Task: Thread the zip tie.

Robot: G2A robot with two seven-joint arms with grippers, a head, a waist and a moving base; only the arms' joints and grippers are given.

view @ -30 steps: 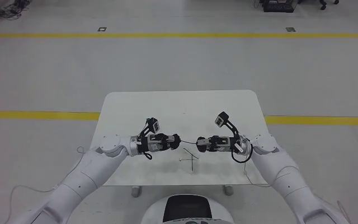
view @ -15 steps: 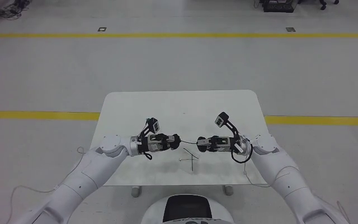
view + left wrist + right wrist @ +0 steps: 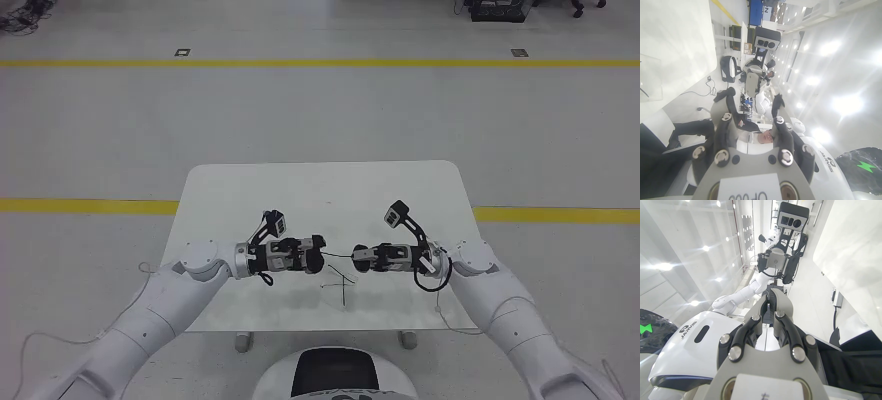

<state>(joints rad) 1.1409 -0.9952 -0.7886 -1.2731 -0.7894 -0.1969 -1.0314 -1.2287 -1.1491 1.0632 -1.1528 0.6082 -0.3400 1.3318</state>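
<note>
In the top view both arms hover over the white table [image 3: 320,190] with their grippers facing each other. A thin black zip tie [image 3: 340,257] spans the small gap between them. My right gripper [image 3: 356,258] is shut on one end of it; in the right wrist view its fingertips [image 3: 769,294] are pressed together and the tie [image 3: 775,269] runs as a fine line toward the other arm. My left gripper [image 3: 322,253] sits at the tie's free end. The left wrist view shows this gripper [image 3: 752,96] open, with nothing between its fingers.
A few loose black zip ties [image 3: 340,285] lie crossed on the table just below the grippers, toward the near edge. The far half of the table is bare white surface. Grey floor with yellow lines surrounds it.
My left gripper's fingers have spread apart; they looked closed at the tie's end before. The right arm and the tie have hardly moved.
</note>
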